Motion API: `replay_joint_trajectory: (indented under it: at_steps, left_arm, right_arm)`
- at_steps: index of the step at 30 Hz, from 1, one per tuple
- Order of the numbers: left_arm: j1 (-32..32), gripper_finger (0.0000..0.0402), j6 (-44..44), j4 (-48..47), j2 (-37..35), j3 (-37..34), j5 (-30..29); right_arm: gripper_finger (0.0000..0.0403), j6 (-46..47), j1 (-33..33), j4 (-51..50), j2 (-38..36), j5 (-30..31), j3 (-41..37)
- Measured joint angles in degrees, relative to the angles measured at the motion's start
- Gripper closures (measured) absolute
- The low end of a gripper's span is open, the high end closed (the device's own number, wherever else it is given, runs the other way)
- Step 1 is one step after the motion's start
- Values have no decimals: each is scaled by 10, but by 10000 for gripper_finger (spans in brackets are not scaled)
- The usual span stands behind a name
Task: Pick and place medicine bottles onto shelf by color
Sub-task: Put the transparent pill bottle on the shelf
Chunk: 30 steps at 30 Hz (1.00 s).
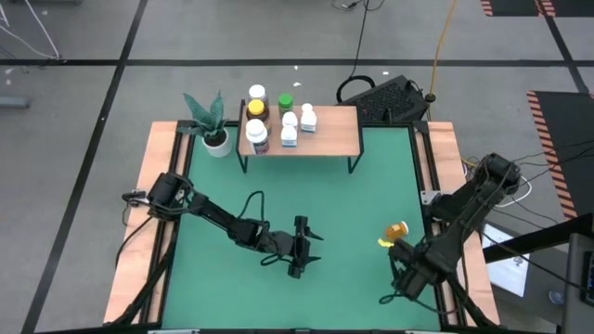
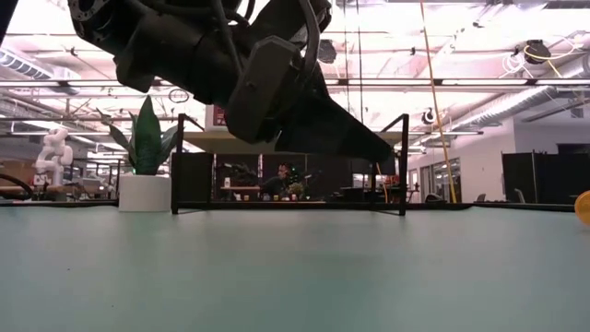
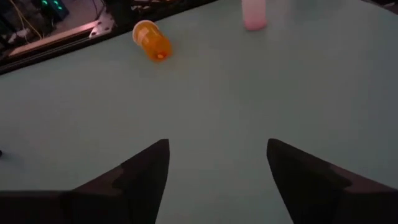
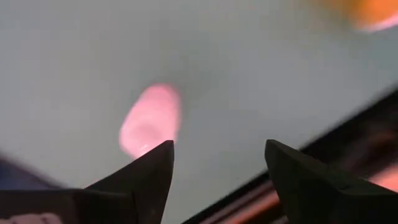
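Six medicine bottles [image 1: 278, 116] already stand on the left half of the shelf [image 1: 334, 134] at twelve o'clock, so the sorting looks well along. One orange bottle [image 1: 397, 230] lies on its side on the green table [image 1: 353, 204] at about four o'clock, just beside the right gripper [image 1: 401, 269], whose fingers are spread and empty. The left gripper [image 1: 302, 249] hovers mid-table, jaws also parted, holding nothing (a pale pinkish bottle [image 3: 254, 14] shows in both wrist views). Next, likely, a grasp of the fallen bottle's rounded body.

Eight bottles [image 1: 289, 119], one shelf [image 1: 330, 135]
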Motion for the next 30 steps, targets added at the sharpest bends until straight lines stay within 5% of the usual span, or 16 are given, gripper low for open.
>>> replay_joint_trajectory:
  at_steps: [7, 23, 30]
  left_arm:
    - [8, 133, 1, 2, 0, 0, 0]
    - [22, 136, 1, -12, 0, 0, 4]
    - [37, 138, -3, -13, 0, 0, 5]
  right_arm:
    - [166, 55, 22, 184, -44, -23, -85]
    - [192, 8, 71, 215, -50, 8, -85]
    - [198, 56, 94, 236, -50, 54, -84]
